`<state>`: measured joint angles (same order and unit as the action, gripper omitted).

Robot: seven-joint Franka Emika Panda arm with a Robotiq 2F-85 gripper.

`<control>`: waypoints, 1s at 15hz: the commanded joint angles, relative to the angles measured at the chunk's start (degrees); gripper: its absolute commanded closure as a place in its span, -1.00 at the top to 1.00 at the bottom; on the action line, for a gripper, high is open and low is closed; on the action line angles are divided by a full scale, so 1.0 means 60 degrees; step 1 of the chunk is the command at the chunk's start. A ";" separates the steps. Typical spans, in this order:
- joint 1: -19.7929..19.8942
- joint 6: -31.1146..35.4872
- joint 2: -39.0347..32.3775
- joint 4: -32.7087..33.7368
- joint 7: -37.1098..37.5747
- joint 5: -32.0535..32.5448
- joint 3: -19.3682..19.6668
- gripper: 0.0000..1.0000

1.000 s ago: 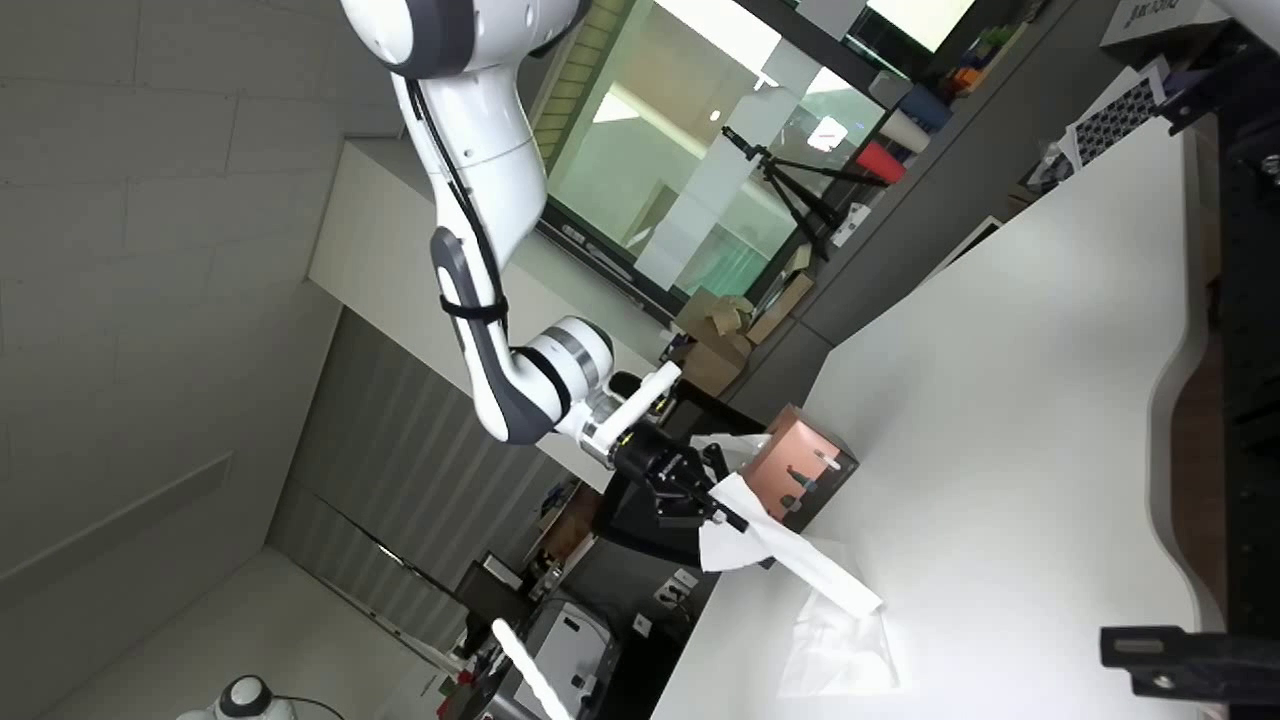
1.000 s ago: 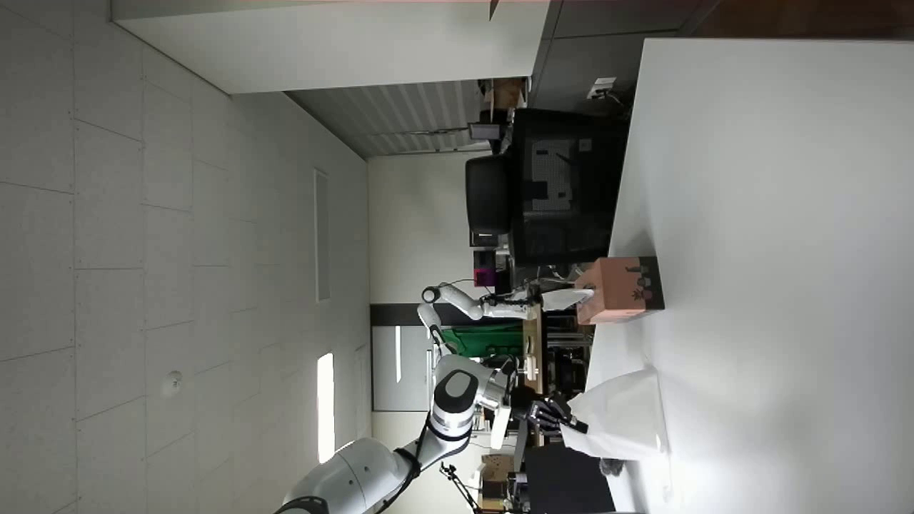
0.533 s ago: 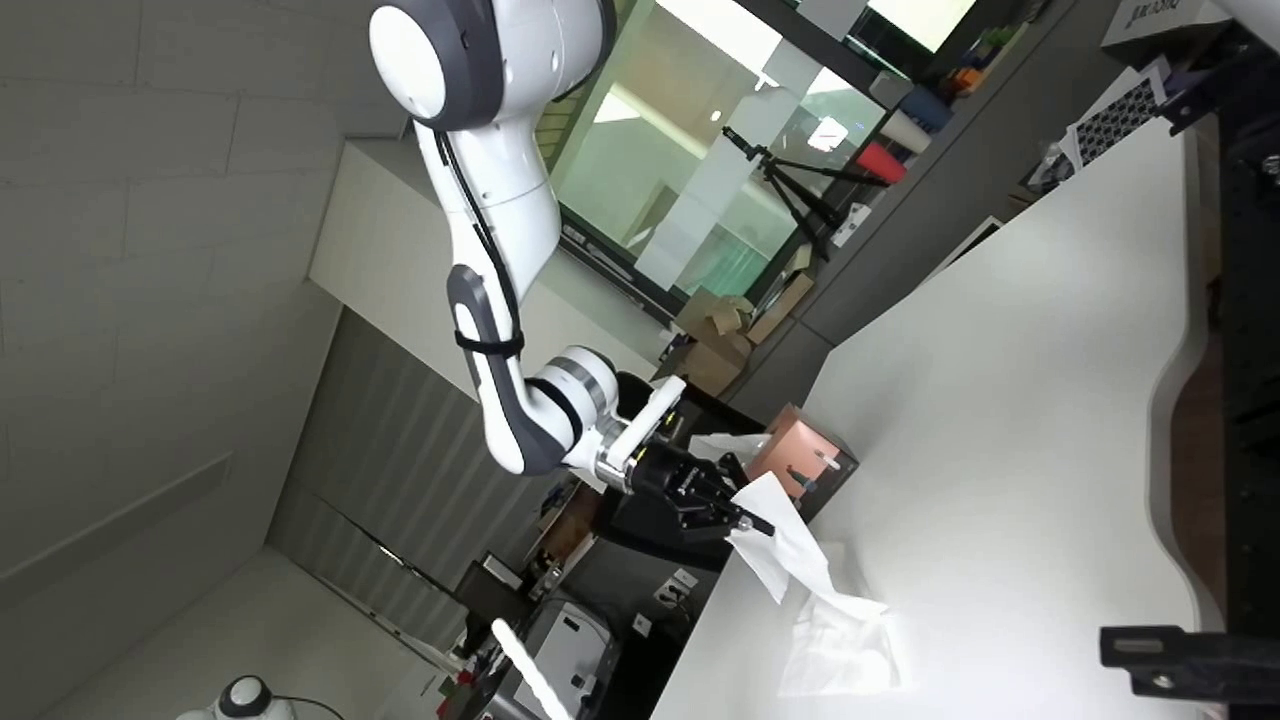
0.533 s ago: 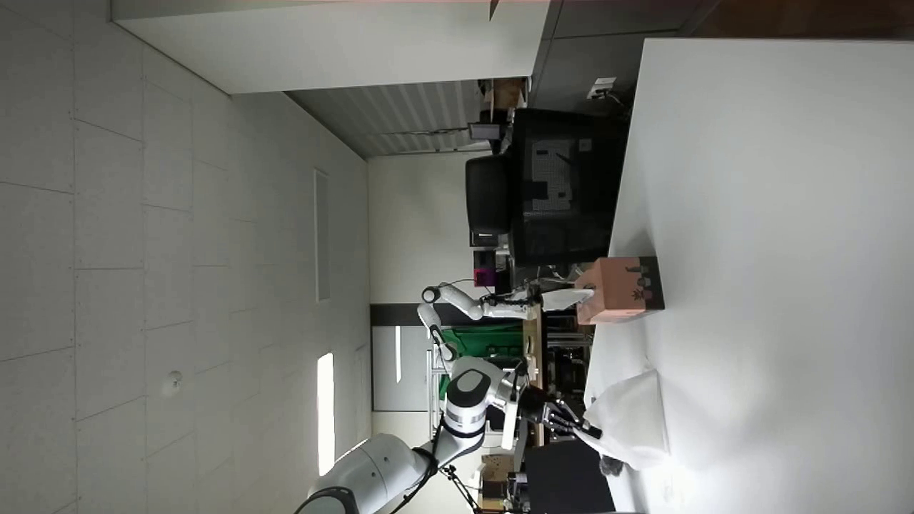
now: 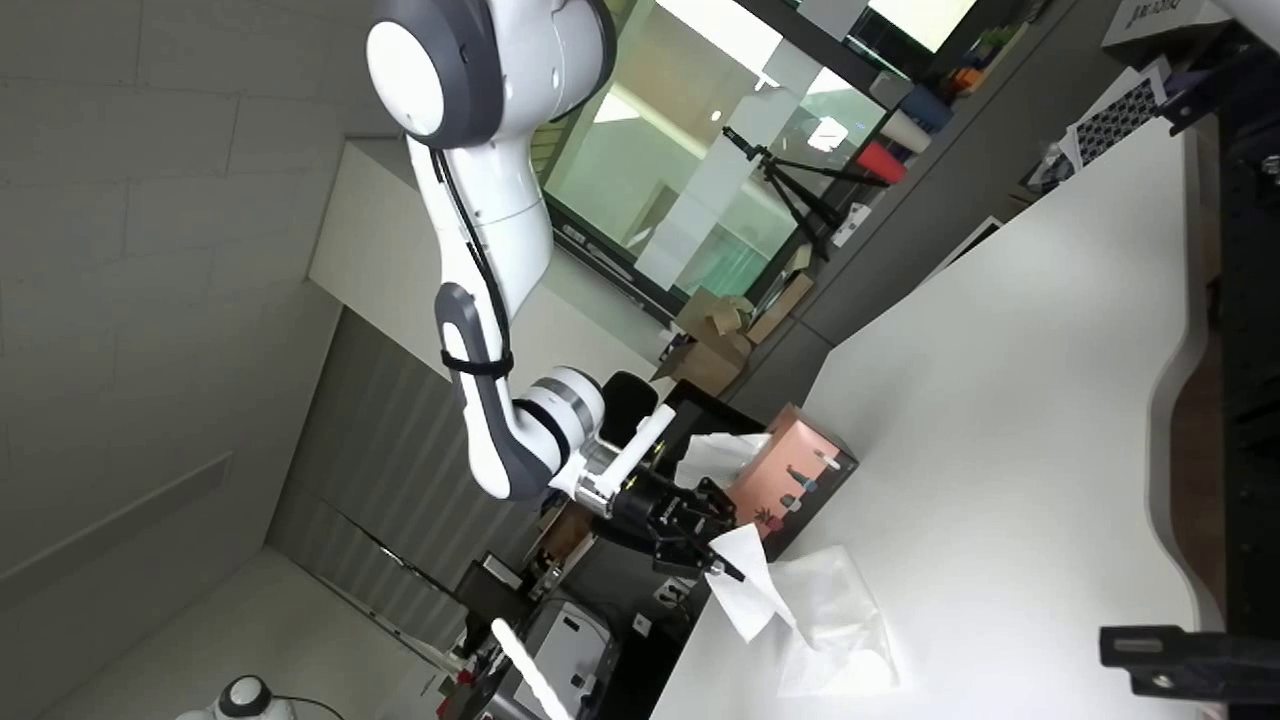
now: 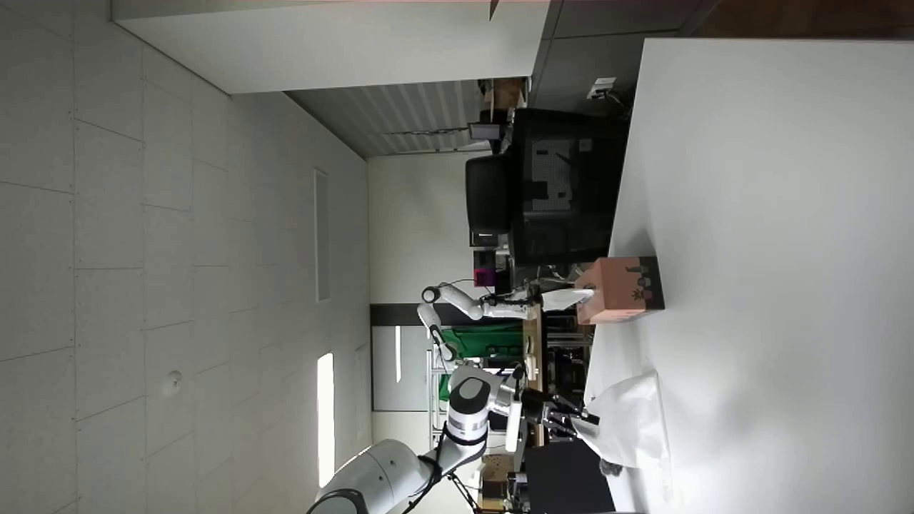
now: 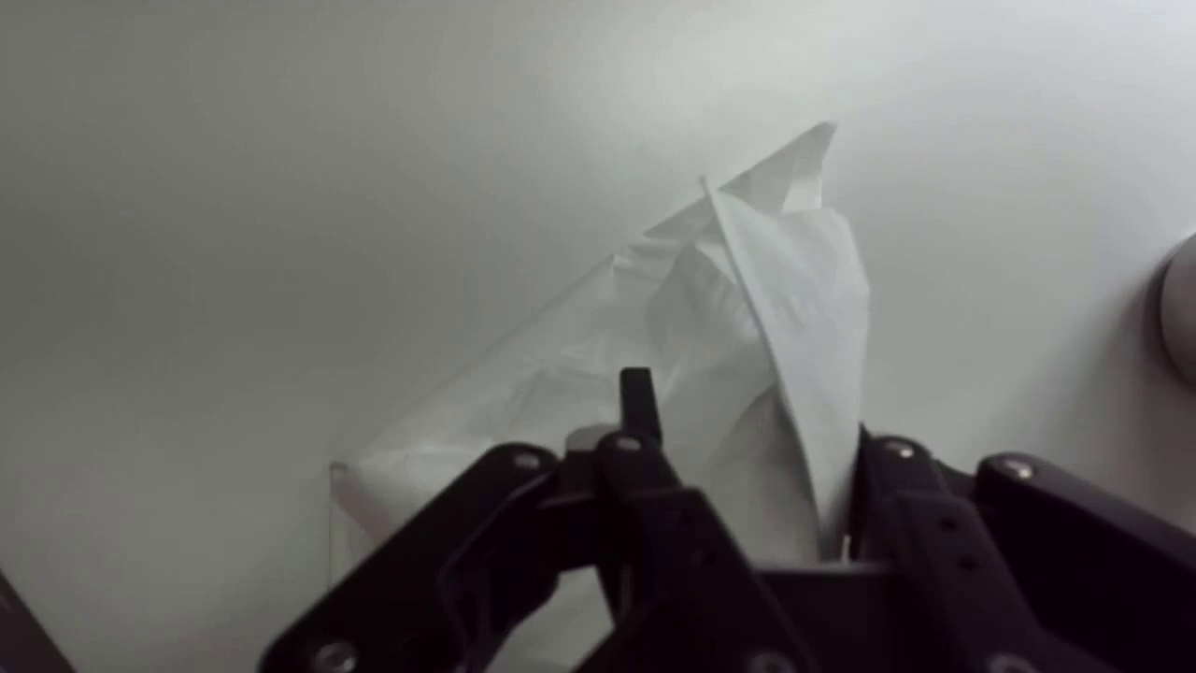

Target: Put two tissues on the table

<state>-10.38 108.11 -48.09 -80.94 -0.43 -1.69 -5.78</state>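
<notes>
Tissues [image 7: 813, 308] thin, creased paper; table [image 5: 1010, 430] smooth, faint sheen; box [image 5: 782, 475] cardboard-like; hand [image 7: 750, 404] matt.

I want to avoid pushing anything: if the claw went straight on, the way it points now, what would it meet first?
Most likely a white tissue in front of the claw, then the table beneath. Depth is hard to judge; tissue and claw may touch.

On the flat white surface [image 5: 1020, 430], one thin white paper tissue [image 5: 845, 625] lies partly under a second tissue [image 5: 750, 600], near the salmon-pink rectangular box [image 5: 785, 482].
</notes>
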 commanded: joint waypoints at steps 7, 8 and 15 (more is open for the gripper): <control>0.0024 0.2546 0.0371 -0.0444 -0.0556 0.0034 -0.0207 1.00; 0.0042 0.2736 0.0383 -0.0474 -0.0565 0.0007 -0.0216 1.00; 0.0050 0.5223 0.1239 -0.1532 -0.0462 0.0712 0.0291 1.00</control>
<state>-10.12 133.73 -46.32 -83.90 -3.62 -0.06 -5.66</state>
